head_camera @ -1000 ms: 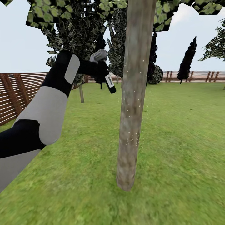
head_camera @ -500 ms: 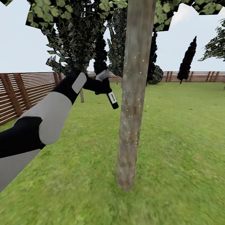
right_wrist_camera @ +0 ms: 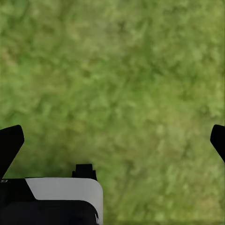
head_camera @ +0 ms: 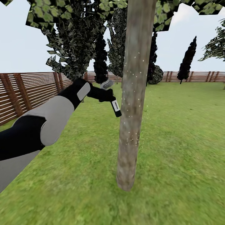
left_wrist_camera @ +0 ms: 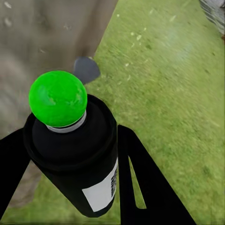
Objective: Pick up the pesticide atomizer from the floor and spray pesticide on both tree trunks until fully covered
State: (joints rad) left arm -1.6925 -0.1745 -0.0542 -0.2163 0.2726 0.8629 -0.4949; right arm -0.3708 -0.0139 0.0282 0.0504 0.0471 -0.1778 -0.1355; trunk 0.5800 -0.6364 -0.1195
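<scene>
Your left tool (head_camera: 104, 93) grips the pesticide atomizer (head_camera: 112, 101) just beside the tree trunk (head_camera: 132, 93), while your right tool (right_wrist_camera: 112, 140) hangs wide open and empty; sweep the nozzle slowly toward bare, unspecked bark.

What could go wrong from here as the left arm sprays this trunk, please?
The atomizer hangs tilted in the left gripper, very close to the trunk; it might bump it and slip. White specks dot only a middle band, so the trunk's base and top may stay uncovered.

black pesticide atomizer (head_camera: 112, 100) tilted, base close to the white-specked grey-brown tree trunk (head_camera: 133, 103) on lawn.
</scene>
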